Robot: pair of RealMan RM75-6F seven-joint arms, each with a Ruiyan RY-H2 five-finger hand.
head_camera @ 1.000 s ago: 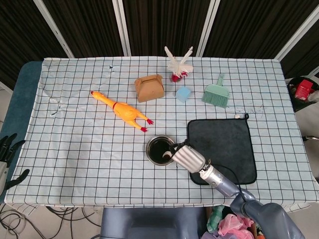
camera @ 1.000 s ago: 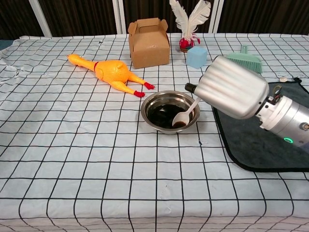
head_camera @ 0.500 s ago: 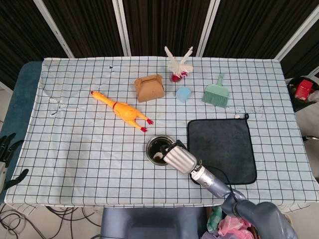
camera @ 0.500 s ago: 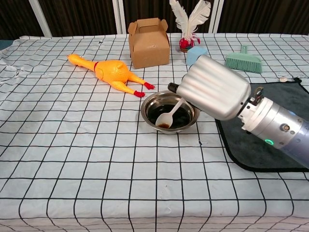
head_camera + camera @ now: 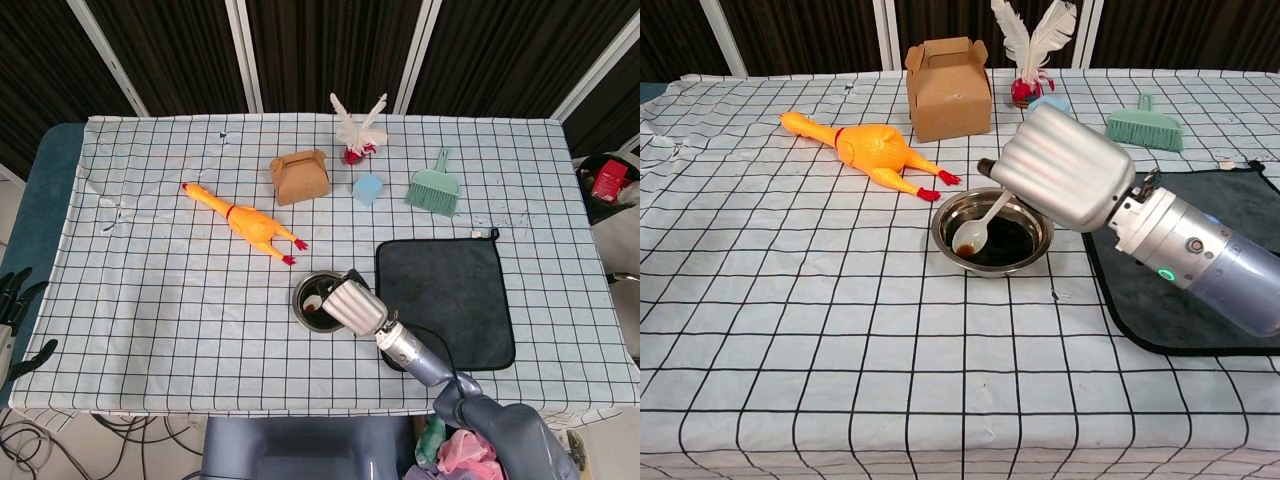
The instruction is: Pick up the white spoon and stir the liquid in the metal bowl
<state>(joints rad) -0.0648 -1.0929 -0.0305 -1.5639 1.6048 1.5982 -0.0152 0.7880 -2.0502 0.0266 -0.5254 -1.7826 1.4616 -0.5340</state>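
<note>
A: Report the right hand (image 5: pixel 1065 167) status.

B: It hovers over the right part of the metal bowl (image 5: pixel 992 233), its silver back facing the chest camera. Its fingers are hidden behind the back of the hand, but the white spoon (image 5: pixel 978 226) handle runs up into it, so the fingers are grasping the spoon.

A: Spoon position?

B: Tilted, with the scoop at the left side of the bowl, low over the dark liquid (image 5: pixel 1005 241); a dark drop sits in the scoop. The head view cannot confirm whether the scoop touches the liquid.

A: Bowl location?

B: On the checked table (image 5: pixel 790 330), just left of the dark mat (image 5: pixel 1185 310) and near-right of the rubber chicken (image 5: pixel 866 150).

A: Left hand (image 5: pixel 15 300)?

B: At the table's near-left edge in the head view, apart from everything, its dark fingers spread and released.

A: Other items?

B: Along the far side: cardboard box (image 5: pixel 947 88), feather ornament (image 5: pixel 1031 45), blue cube (image 5: pixel 368 188), green brush (image 5: pixel 1145 127).
</note>
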